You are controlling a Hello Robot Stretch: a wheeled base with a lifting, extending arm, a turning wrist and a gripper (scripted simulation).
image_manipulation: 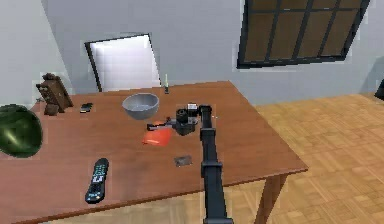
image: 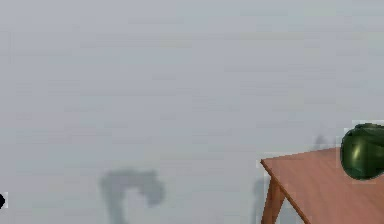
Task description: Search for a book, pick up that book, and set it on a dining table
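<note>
Step in hand, judged: picking up. On desk [image_manipulation: 60, 165], red flat item [image_manipulation: 155, 138], probably the book, just in front of grey bowl [image_manipulation: 141, 103]. Right of bowl, gripper [image_manipulation: 170, 126]; cannot tell whether holding anything. Next: firm grasp, lift.

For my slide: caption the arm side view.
Arm over a wooden table, gripper near a flat red object and grey bowl.

Arm [image_manipulation: 210, 165] extends over the wooden table [image_manipulation: 250, 140]. Gripper [image_manipulation: 166, 126] sits at a flat orange-red object [image_manipulation: 154, 139] lying on the tabletop; cannot tell whether it holds anything. Grey bowl [image_manipulation: 140, 103] lies just beyond. Remote control [image_manipulation: 98, 180] lies near the front edge, a green round object [image_manipulation: 18, 130] at the view's left. White, dark-framed panel stands behind the table.
</note>
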